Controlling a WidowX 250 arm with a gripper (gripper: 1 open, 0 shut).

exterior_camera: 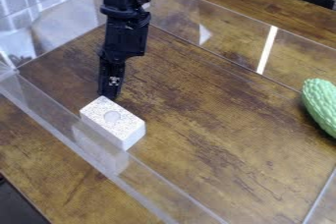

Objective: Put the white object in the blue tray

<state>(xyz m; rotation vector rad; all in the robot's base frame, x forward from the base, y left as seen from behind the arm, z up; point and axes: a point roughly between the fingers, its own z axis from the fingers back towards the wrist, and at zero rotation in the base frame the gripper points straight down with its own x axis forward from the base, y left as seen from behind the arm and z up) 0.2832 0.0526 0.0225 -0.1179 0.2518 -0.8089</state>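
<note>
The white object [113, 122] is a small brick-shaped block with a speckled top and a faint circular mark, lying on the wooden table near the left front. My gripper [112, 91] hangs just above and behind its far end, fingers together and shut, with nothing between them. The black arm [125, 17] rises from it toward the top of the view. The blue tray is out of view.
A green bumpy oval object [320, 105] lies at the right edge. Clear plastic walls [53, 120] border the wooden table [210, 120] at the left front and along the back. A white cloth-like patch [16, 46] shows at the far left.
</note>
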